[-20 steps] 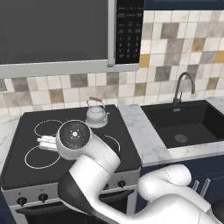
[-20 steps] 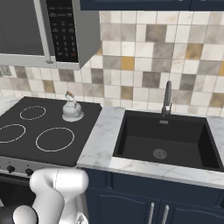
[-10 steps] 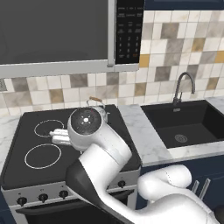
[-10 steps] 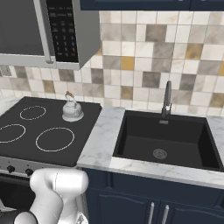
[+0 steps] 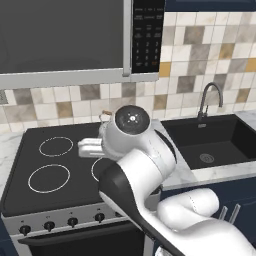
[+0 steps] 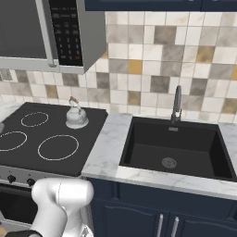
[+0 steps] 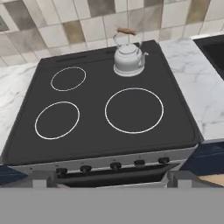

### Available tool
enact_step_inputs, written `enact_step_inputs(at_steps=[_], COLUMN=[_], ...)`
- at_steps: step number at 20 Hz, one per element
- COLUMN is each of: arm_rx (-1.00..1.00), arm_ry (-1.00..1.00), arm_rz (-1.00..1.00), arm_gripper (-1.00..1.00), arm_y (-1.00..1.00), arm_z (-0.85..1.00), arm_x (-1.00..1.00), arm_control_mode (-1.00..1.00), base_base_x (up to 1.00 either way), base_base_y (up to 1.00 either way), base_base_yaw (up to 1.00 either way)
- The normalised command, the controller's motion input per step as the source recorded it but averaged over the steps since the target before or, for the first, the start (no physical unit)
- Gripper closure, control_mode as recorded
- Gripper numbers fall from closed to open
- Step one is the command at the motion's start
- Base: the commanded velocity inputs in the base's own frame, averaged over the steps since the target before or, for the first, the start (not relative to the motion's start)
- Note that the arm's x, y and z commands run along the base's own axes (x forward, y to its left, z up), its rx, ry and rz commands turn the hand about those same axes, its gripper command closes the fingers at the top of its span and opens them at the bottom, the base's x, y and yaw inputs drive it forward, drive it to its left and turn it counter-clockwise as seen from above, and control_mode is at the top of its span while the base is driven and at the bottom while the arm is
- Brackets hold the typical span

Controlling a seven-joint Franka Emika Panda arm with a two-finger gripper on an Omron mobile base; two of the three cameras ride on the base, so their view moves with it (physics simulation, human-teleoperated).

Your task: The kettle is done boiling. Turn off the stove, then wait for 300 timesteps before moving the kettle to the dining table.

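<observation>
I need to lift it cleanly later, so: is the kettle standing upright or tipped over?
Upright. The kettle sits flat on the stove's back right burner, lid knob on top and brown handle arched above it.

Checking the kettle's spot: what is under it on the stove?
The kettle stands on the stove, on the black glass at its back right corner. Three white ring burners show bare. Any ring beneath the kettle is covered by its body, so it cannot be seen.
</observation>
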Motion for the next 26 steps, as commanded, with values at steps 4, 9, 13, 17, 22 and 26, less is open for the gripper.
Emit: enact_step_inputs(at_steps=[4, 9, 13, 17, 22, 26], arm_rx=[-0.01, -0.04, 0.00, 0.00, 0.00, 0.00], arm_ry=[0.03, 0.02, 0.07, 0.06, 0.07, 0.01], arm_rz=[0.14, 0.14, 0.14, 0.13, 0.13, 0.07], arm_gripper=[-1.00, -1.00, -1.00, -1.00, -1.00, -1.00], arm_y=[-0.41, -0.37, -0.38, -0.40, -0.37, -0.36], arm_z=[0.07, 0.00, 0.00, 0.00, 0.00, -0.10], arm_x=[0.11, 0.18, 0.25, 0.21, 0.24, 0.11], arm_control_mode=[-1.00, -1.00, -1.00, -1.00, -1.00, -1.00], base_base_x=[0.00, 0.00, 0.00, 0.00, 0.00, 0.00], base_base_y=[0.00, 0.00, 0.00, 0.00, 0.00, 0.00], base_base_yaw=[0.00, 0.00, 0.00, 0.00, 0.00, 0.00])
